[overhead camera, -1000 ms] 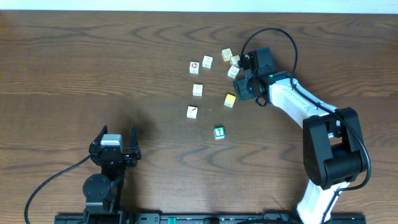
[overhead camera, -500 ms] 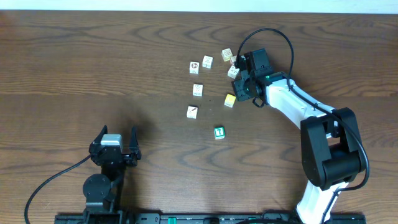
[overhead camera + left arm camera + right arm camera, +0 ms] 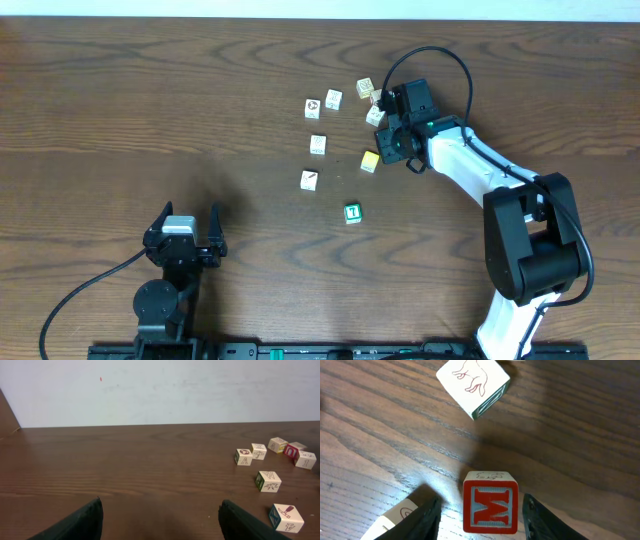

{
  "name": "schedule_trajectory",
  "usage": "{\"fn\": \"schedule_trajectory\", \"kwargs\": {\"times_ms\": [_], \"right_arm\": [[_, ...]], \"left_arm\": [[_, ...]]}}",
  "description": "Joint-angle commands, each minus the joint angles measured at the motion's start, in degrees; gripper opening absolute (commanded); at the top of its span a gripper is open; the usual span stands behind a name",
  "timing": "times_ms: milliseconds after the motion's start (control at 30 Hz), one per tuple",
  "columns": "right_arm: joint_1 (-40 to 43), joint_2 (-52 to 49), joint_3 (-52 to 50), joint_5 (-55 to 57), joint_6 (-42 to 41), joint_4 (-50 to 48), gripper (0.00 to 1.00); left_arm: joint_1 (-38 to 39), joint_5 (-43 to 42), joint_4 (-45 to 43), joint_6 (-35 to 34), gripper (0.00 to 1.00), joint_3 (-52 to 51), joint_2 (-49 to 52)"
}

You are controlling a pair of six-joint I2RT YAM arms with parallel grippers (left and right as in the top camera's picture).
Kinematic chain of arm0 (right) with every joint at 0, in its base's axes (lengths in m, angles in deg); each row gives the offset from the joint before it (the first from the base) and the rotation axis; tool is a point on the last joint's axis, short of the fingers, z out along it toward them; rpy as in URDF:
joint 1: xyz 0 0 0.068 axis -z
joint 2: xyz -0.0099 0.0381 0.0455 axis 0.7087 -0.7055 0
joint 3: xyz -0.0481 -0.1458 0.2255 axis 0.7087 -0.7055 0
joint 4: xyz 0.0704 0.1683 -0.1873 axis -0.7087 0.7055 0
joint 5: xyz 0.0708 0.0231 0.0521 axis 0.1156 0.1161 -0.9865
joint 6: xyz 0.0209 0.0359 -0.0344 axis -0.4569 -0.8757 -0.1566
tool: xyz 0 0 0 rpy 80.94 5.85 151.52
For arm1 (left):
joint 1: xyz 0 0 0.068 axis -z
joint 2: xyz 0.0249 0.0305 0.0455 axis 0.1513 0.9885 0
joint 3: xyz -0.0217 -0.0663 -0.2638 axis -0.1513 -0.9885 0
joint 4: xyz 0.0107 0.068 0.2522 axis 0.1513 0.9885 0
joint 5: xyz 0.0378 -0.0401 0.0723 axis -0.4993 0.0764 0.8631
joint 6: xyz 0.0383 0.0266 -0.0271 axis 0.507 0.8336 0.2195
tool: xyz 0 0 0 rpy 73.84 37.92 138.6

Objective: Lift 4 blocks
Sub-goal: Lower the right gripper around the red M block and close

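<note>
Blocks [image 3: 309,180] for lifting lie spread over the right half of the dark wooden table [image 3: 150,100], and all of them rest on the wood.

The right arm [image 3: 470,165] reaches in from the near right corner. Over the last second it has shifted only slightly. The left arm [image 3: 165,295] has not moved and sits parked at the near left, well apart from every cube.

The left gripper [image 3: 188,218] is spread wide with only bare table between its fingers. The right gripper [image 3: 481,519] is low over the table and straddles the red block [image 3: 490,505], which stands upright with its red letter M facing the wrist camera. The jaws are not yet clamped. A strip of wood shows between the block and the left finger [image 3: 427,517], while the other finger is just beside the block's opposite face.

I take that small shift as the final line-up for a pinch on the first of the four, so no lift has been made.

The yellow-orange block [image 3: 370,160] is just beside the right wrist. The green block [image 3: 352,212] sits nearer the robot, and the white block with the dark diagonal mark [image 3: 286,517] lies to their left. A tilted cream cube [image 3: 472,385] with an animal drawing lies just beyond the red one and could get bumped.
</note>
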State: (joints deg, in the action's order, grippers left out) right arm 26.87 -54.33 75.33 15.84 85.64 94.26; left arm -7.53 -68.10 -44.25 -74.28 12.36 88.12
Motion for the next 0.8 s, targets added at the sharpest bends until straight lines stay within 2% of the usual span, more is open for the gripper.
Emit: {"fn": "schedule_trajectory", "kwargs": {"times_ms": [0,133,767], "right_arm": [[-0.5,-0.6,-0.1,0.2,-0.4,0.4,0.48],[-0.5,-0.6,-0.1,0.2,-0.4,0.5,0.39],[-0.5,-0.6,-0.8,0.6,-1.8,1.1,0.26]], "left_arm": [[-0.3,0.1,2.3,-0.3,0.74,-0.8,-0.3],[-0.3,0.1,2.3,-0.3,0.74,-0.8,-0.3],[-0.3,0.1,2.3,-0.3,0.74,-0.8,-0.3]]}}
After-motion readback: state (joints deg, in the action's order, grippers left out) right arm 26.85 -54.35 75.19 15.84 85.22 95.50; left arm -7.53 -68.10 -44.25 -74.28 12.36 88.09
